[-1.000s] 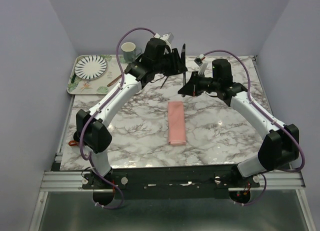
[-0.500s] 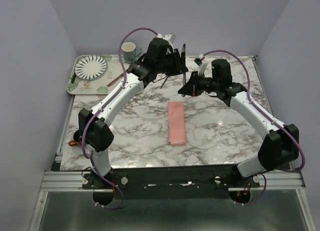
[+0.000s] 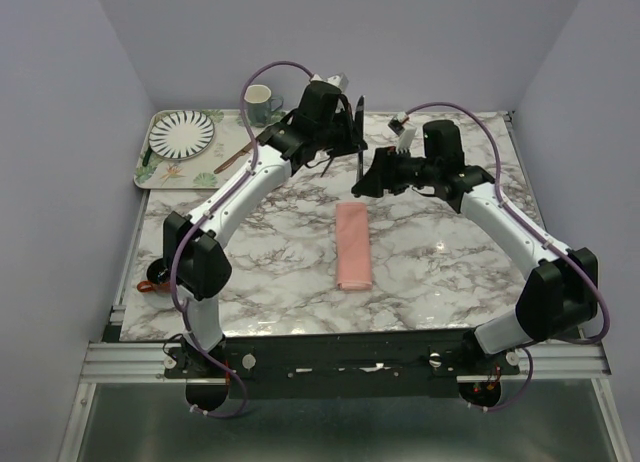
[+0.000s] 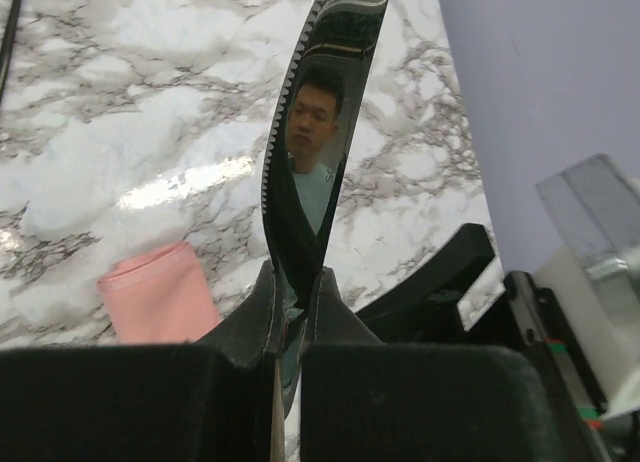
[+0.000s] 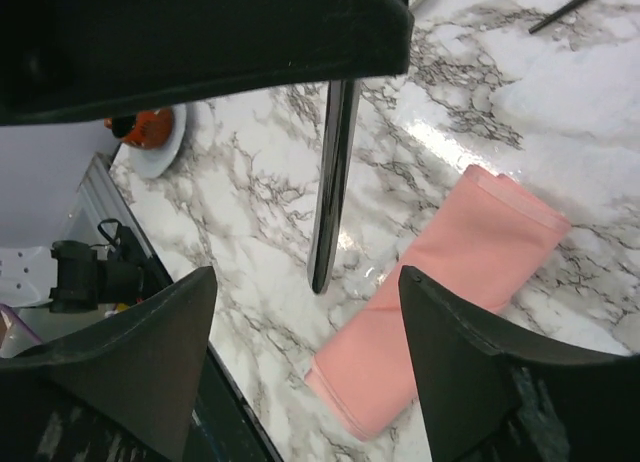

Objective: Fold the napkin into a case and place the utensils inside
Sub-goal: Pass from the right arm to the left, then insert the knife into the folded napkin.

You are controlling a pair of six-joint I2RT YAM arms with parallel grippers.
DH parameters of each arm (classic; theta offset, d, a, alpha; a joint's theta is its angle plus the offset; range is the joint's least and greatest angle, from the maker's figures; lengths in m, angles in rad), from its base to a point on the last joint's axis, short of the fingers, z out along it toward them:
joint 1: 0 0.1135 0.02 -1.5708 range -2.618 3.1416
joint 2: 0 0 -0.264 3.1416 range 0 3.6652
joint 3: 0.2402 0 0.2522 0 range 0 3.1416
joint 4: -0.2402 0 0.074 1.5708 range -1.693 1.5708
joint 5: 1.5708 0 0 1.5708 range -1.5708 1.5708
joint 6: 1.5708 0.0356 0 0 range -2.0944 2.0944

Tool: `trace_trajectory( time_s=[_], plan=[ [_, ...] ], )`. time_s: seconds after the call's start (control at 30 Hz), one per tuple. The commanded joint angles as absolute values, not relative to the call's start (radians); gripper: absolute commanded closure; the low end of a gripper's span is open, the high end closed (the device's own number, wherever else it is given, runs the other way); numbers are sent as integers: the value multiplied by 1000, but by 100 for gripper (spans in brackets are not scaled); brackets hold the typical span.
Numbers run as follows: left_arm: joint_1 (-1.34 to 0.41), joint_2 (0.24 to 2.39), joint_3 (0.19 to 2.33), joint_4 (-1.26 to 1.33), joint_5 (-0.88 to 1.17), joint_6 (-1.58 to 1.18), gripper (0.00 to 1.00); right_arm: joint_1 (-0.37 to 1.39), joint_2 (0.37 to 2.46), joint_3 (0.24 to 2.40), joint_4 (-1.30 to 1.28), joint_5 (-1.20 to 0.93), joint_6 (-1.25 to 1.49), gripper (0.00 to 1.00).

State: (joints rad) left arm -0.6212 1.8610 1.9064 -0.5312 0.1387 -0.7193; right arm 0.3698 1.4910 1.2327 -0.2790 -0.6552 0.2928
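From above: left jaws (image 3: pixel 350 132) shut on the knife (image 3: pixel 357 157), which stands near upright w/ a slight lean over the far middle of the surface (image 3: pixel 450 272). Right jaws (image 3: pixel 372 178) spread wide, nothing in them, just beside the knife's lower part. The case (image 3: pixel 352 245) lies flat on the near side of both. Its long axis runs far-to-near and its far short end sits close to the knife's lower end. My read: the knife must go from upright to level & line up w/ that axis before it can slide in. Both arms are abt equally near the case, but only the left has a utensil.

Left wrist: jaws (image 4: pixel 297 282) pinched tight on the knife (image 4: pixel 310 132), serrated edge to the left, blade running up & away from the cam. One end of the case (image 4: pixel 160 304) shows down-left of the jaws, so it's off to the side, not in line w/ the blade.

Right wrist: jaws (image 5: pixel 305 294) wide, holding nothing. The knife (image 5: pixel 335 162) hangs ahead of them, rounded end down. Looks clear of the surface, but not certain. The case (image 5: pixel 450 282) lies right of that end, diagonal in this view, not under it. Can't tell which end is the mouth. A thin dark rod (image 5: pixel 575 2) at the top right corner is maybe the fork; too little shows.
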Motion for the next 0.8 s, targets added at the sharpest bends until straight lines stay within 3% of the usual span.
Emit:
trace_trajectory(
  time_s=[0.0, 0.07, 0.2, 0.33, 0.77],
  plan=[
    [-614, 1905, 1876, -592, 29, -729, 100, 302, 1462, 1184, -388, -640, 245, 17],
    [-614, 1920, 1855, -588, 26, -747, 100, 276, 1468, 1163, -405, -637, 238, 19],
    [-614, 1934, 1768, -539, 25, -784, 100, 236, 1526, 1128, -420, -649, 227, 36],
    [-614, 1956, 1727, -522, -17, -807, 100, 229, 1612, 1132, -414, -661, 225, 44],
    [-661, 1994, 1582, -376, -107, -865, 100, 229, 1851, 1181, -288, -664, 337, 47]
  ],
)
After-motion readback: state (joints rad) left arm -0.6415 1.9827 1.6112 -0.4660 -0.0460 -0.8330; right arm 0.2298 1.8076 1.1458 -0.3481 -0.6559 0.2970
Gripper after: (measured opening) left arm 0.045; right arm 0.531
